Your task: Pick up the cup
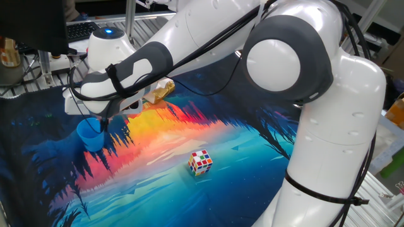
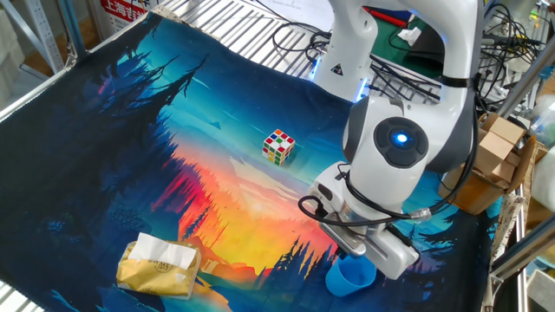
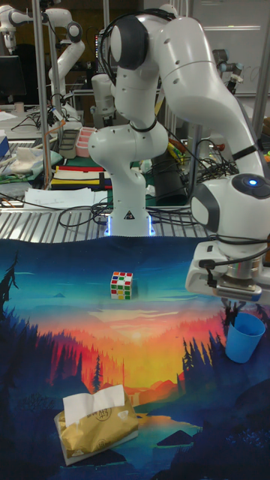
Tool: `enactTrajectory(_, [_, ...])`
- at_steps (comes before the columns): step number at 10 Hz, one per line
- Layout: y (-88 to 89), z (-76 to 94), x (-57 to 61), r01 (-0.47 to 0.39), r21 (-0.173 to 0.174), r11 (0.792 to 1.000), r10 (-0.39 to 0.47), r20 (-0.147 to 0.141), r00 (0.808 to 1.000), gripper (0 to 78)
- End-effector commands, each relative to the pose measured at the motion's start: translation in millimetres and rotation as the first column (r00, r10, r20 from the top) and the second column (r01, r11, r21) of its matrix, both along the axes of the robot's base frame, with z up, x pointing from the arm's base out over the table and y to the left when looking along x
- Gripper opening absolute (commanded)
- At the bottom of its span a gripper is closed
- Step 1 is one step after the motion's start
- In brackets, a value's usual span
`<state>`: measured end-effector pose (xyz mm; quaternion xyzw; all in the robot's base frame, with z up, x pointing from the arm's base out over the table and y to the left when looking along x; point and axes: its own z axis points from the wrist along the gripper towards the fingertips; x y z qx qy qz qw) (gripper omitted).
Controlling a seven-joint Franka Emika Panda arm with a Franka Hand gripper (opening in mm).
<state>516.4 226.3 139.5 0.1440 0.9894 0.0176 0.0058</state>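
Note:
The light-blue cup (image 1: 90, 134) rests on the mat near its left edge in one fixed view, tilted with its opening showing. In the other fixed view the cup (image 2: 350, 276) sits at the mat's near edge, just under the wrist. My gripper (image 1: 101, 122) points down at the cup's rim, with the fingers pinching one side of the wall. In the tall fixed view the cup (image 3: 245, 336) leans to the right below the gripper (image 3: 235, 306), with its base on or very near the mat.
A colourful puzzle cube (image 2: 278, 146) lies mid-mat, well away from the cup. A yellow tissue pack (image 2: 159, 264) lies near the mat's edge. Cables, boxes and metal slats surround the printed mat (image 2: 130, 130).

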Motion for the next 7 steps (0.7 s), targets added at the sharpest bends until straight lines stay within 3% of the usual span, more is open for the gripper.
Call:
enactTrajectory(1, [1.5, 13.7, 0.1, -0.016, -0.004, 1.0, 0.016, -0.008, 1.0, 1.1])
enactTrajectory(4, [-2.3, 29.8, -0.1, -0.024, -0.003, 1.0, 0.024, -0.019, 1.0, 1.1])
enactTrajectory(7, [-42.9, 55.5, 4.2, -0.096, 0.016, 0.995, 0.097, -0.046, 0.994, 1.1])
